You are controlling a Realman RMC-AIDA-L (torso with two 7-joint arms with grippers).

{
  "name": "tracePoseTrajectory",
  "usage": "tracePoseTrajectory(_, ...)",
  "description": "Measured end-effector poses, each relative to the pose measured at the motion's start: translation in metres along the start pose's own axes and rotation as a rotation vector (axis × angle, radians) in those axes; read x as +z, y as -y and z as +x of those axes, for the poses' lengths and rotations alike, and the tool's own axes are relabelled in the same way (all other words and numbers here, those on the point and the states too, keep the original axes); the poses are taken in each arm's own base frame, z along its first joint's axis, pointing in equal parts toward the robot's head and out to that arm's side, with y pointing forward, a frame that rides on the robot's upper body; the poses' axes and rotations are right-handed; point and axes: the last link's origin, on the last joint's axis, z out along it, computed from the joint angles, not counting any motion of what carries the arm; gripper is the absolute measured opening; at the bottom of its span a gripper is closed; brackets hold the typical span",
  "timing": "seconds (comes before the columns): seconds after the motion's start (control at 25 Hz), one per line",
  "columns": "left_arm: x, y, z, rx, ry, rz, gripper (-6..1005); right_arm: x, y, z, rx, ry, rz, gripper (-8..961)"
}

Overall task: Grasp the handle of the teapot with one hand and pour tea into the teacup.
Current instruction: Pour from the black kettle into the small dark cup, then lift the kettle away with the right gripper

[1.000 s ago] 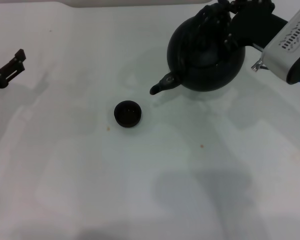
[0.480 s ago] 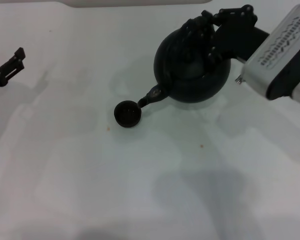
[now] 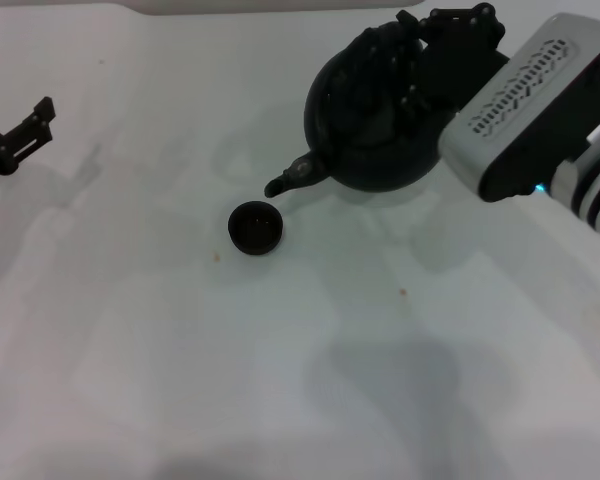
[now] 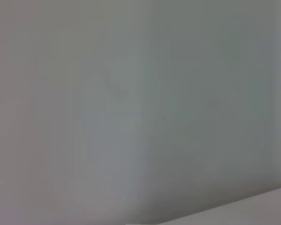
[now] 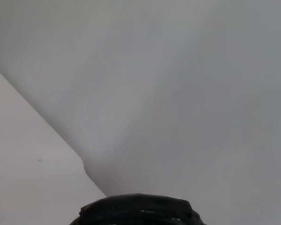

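I've got the teapot (image 3: 375, 125) up off the worktop (image 3: 300, 380) in my right pincer (image 3: 430, 60), clamped on the handle (image 3: 405, 50) at the top of the pot, toward the far right of the head view. Holding it by that arched hoop lets the round belly hang below and the spout (image 3: 292, 178) lead, and the spout is pointing down and toward my left, right at the teacup (image 3: 255, 227). The spout tip sits just beside the cup's far rim, a touch short of it, so I judge the pour is lined up but the stream would need the tip over the opening first.

The pot is a matte black, bulbous thing, with a small silvery spot on its short spout; the handle looks thick and ribbed where the pincer wraps it. The cup is a small, round, black bowl with no handle, standing upright on the pale, smooth worktop.

My left pincer (image 3: 25, 130) is parked at the far left edge, fingers apart, holding nothing.
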Motion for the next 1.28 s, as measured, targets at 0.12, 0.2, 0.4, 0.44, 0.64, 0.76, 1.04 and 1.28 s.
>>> tracePoseTrajectory(0.12, -0.004, 0.001, -0.002, -0.001, 0.004, 0.008, 879, 0.001, -0.006, -0.003, -0.008, 0.004, -0.002, 112)
tracePoseTrajectory(0.2, -0.007, 0.003, -0.002, 0.005, 0.004, 0.014, 880, 0.001, -0.009, -0.004, -0.010, 0.006, -0.009, 112)
tracePoseTrajectory(0.4, -0.011, 0.004, -0.003, 0.010, 0.004, 0.022, 880, 0.000, -0.016, -0.004, -0.013, 0.002, -0.016, 109)
tracePoseTrajectory(0.44, -0.012, 0.004, -0.003, 0.010, 0.005, 0.023, 880, 0.000, -0.017, -0.004, -0.014, 0.000, -0.018, 109)
tracePoseTrajectory(0.64, -0.014, 0.003, -0.004, 0.010, 0.009, 0.021, 879, 0.000, -0.019, -0.001, -0.026, -0.006, -0.025, 109)
tracePoseTrajectory(0.76, -0.014, 0.002, -0.005, 0.009, 0.009, 0.021, 879, 0.000, -0.020, 0.001, -0.035, -0.013, -0.026, 109)
tracePoseTrajectory(1.04, -0.014, 0.002, -0.005, 0.008, 0.008, 0.020, 880, 0.003, -0.021, 0.003, -0.066, -0.030, 0.002, 110)
tracePoseTrajectory(1.28, -0.013, 0.002, -0.004, 0.009, 0.006, 0.019, 879, 0.004, -0.020, 0.002, -0.084, -0.035, 0.021, 108)
